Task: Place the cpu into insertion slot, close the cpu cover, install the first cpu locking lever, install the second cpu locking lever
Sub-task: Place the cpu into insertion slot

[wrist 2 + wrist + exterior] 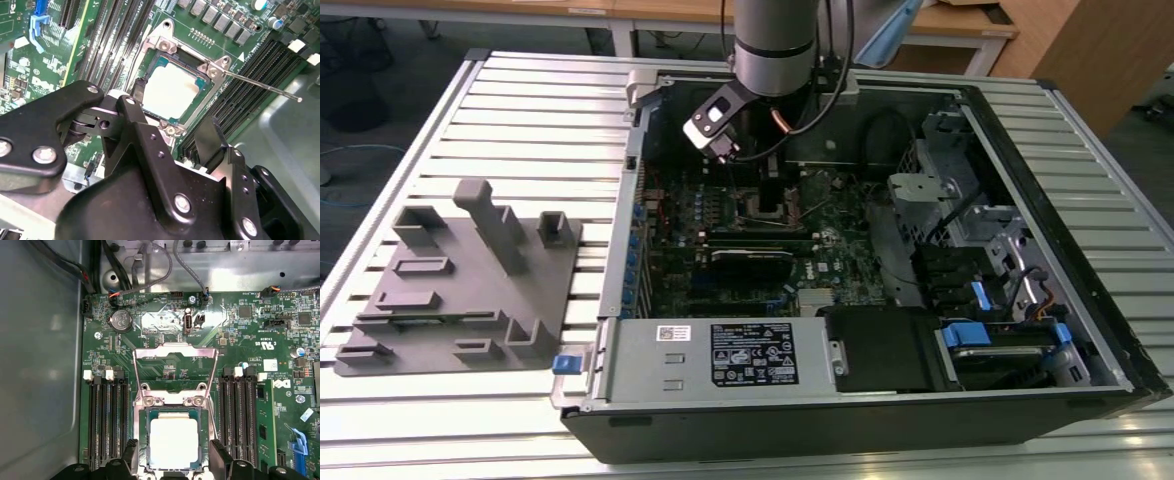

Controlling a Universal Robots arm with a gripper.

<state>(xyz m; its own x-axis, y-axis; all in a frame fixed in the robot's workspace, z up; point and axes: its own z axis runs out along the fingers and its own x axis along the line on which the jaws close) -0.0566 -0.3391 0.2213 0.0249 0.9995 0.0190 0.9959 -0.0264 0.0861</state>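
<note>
The cpu (174, 440) (170, 89), a pale silver square, lies flat in the insertion slot (143, 401) (214, 71), whose silvery rim frames it. The cpu cover (175, 351) is swung open, away from the slot, with green board showing through its window. A thin locking lever (260, 86) sticks out to one side, unlatched. My gripper (175, 460) (172, 110) hangs just above the socket, open, with one black finger (131, 454) on each side of the chip, not touching it. In the exterior view the gripper (774, 192) is over the motherboard, inside the computer case.
Black memory slots (107, 425) (240, 415) run along both sides of the socket. Cables (150, 270) cross the case wall beyond the board. A labelled grey power-supply box (720, 355), a drive cage with blue tabs (987, 300) and a grey fixture (454, 280) outside the case show in the exterior view.
</note>
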